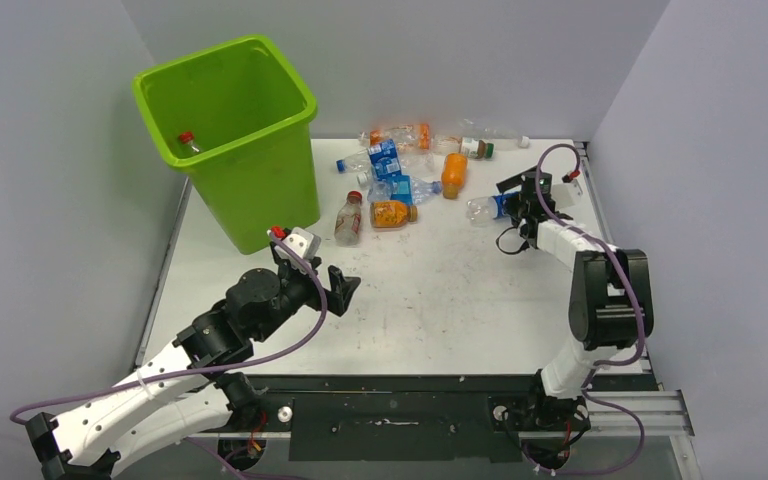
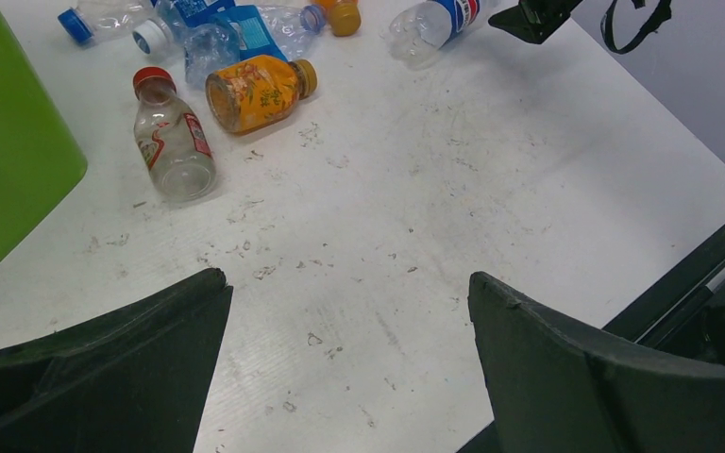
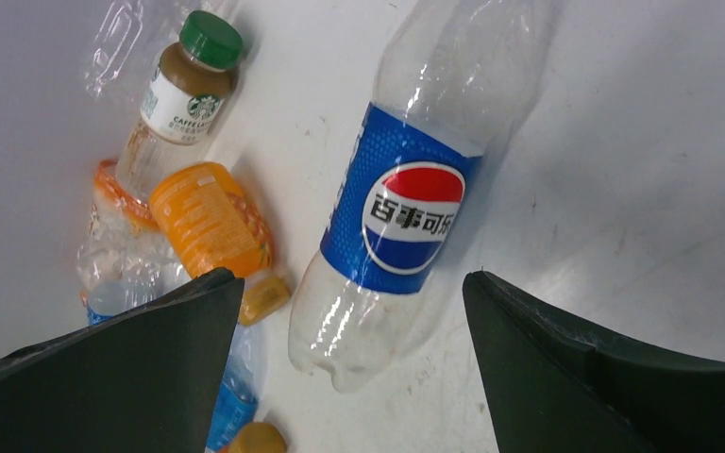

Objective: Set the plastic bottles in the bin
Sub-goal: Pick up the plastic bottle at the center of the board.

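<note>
Clear plastic bottles (image 1: 405,185) with blue, orange and red labels lie scattered right of the tall lime-green plastic bin (image 1: 255,190), with one red-capped bottle (image 1: 188,141) inside it; the right wrist view resolves a Pepsi-labelled bottle (image 3: 401,212) framed by the open jaws of the right gripper (image 3: 351,283), while the open, empty left gripper (image 2: 349,283) hovers over bare white table (image 1: 440,300) nearer the bin.
</note>
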`<state>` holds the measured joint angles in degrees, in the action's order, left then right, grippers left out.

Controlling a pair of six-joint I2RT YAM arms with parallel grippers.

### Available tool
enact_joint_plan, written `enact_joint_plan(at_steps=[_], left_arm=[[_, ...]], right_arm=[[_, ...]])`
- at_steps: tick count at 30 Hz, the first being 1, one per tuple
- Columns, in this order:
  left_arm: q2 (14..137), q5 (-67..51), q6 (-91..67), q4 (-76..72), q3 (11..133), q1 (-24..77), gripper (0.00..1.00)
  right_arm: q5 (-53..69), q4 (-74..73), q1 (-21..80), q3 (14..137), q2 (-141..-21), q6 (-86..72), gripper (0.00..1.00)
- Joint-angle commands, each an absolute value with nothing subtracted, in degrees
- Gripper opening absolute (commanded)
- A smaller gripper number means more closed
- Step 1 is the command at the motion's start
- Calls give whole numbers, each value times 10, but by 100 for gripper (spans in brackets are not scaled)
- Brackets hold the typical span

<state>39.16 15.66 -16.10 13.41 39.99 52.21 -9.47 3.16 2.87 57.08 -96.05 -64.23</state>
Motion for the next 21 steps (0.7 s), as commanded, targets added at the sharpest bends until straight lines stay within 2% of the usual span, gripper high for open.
enact_joint_plan(at_steps=[1, 16, 21], left_arm=[[387, 168, -168, 109, 402, 525, 96], [402, 173, -165, 116, 407, 525, 96], [404, 173, -165, 117, 407, 525, 96]], right_arm=[[-81, 43, 13, 617, -1010, -668, 90], [-70, 35, 10, 683, -1119, -662, 90], [-48, 44, 10, 667, -1137, -647, 97]])
